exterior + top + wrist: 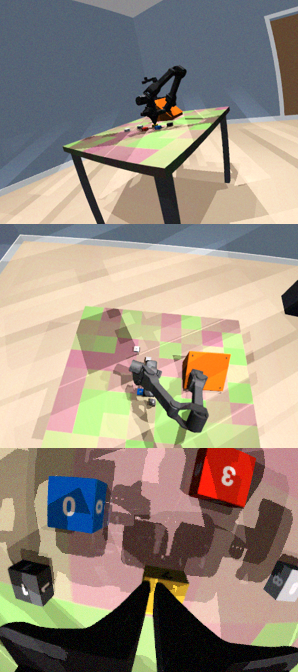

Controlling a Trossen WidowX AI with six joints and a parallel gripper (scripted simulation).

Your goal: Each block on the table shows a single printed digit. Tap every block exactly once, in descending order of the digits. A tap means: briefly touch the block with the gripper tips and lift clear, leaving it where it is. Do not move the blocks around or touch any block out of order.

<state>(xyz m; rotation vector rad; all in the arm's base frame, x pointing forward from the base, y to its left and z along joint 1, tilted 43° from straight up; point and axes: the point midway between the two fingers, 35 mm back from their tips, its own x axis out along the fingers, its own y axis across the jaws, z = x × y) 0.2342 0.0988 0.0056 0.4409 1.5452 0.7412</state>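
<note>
Here's the table (102,416) (129,152), patched in green, pink and tan, its near legs cut off by the bottom edge of the exterior view. Over it bends the black arm (162,394) (162,82), and from above it hides the red and yellow blocks. The orange box (211,371) (177,111) sits partly behind the arm. Down goes the pincer (154,123) (152,587), closed with nothing in its grip, tips right at the yellow block (154,124) (172,590), covering much of its face; its digit is hard to read, and contact I can't confirm. The red block (145,129) (227,475) shows a 3, the blue block (140,391) (158,127) (75,504) a 0. At one side of the wrist view, the dark block (152,402) (169,124) (31,583) reads 1; opposite, the grey-white block (148,359) (140,127) (284,581) shows an 8, cut by the frame. The white block (136,348) (127,130) sits farther out, digit too small to read.
</note>
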